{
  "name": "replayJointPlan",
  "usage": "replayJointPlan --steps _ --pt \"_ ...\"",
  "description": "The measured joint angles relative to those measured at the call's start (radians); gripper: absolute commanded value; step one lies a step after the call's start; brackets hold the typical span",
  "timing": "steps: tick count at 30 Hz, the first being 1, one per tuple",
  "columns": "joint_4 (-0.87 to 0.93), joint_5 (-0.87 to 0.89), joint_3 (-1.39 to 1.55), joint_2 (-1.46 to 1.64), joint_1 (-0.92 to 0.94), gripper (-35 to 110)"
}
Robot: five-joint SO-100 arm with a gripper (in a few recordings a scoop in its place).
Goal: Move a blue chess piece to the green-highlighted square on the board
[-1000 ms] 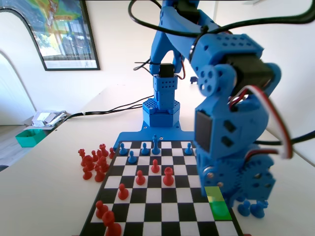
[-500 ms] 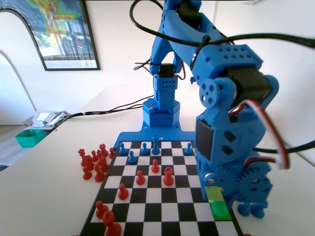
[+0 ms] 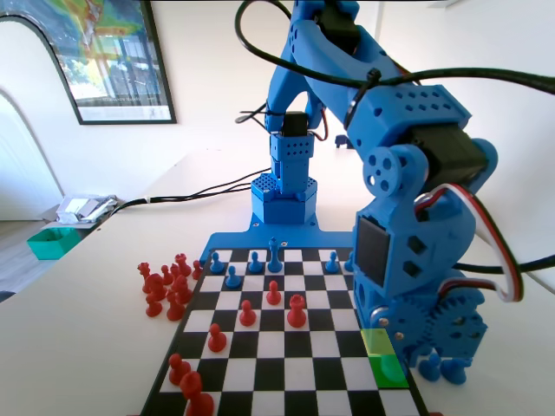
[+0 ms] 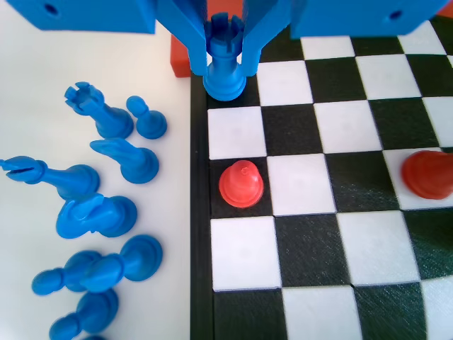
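Observation:
In the wrist view my gripper (image 4: 225,67) is shut on a blue chess piece (image 4: 224,49) with a notched, castle-like top. Its flared base hangs over, or rests on, a black square in the board's (image 4: 200,212) left edge column; I cannot tell whether it touches. In the fixed view the blue arm's wrist (image 3: 416,260) hangs low over the right side of the board (image 3: 286,364). It covers part of the green-highlighted square (image 3: 386,364), and the held piece's base shows through the green.
A red pawn (image 4: 241,184) stands two squares nearer than the held piece, and another red piece (image 4: 428,173) is at the right. Several blue pieces (image 4: 99,212) lie off the board's left edge. In the fixed view, red pieces (image 3: 165,286) cluster off-board left.
In the fixed view the arm's wrist has drifted a little to the right and lower over the green square. The pieces on the board have not moved.

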Motion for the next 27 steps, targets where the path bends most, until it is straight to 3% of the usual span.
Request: replayJointPlan --steps 16,27 --pt "-0.023 0.005 0.0 0.0 0.011 17" --pt "0.041 0.037 0.015 0.112 0.011 14"
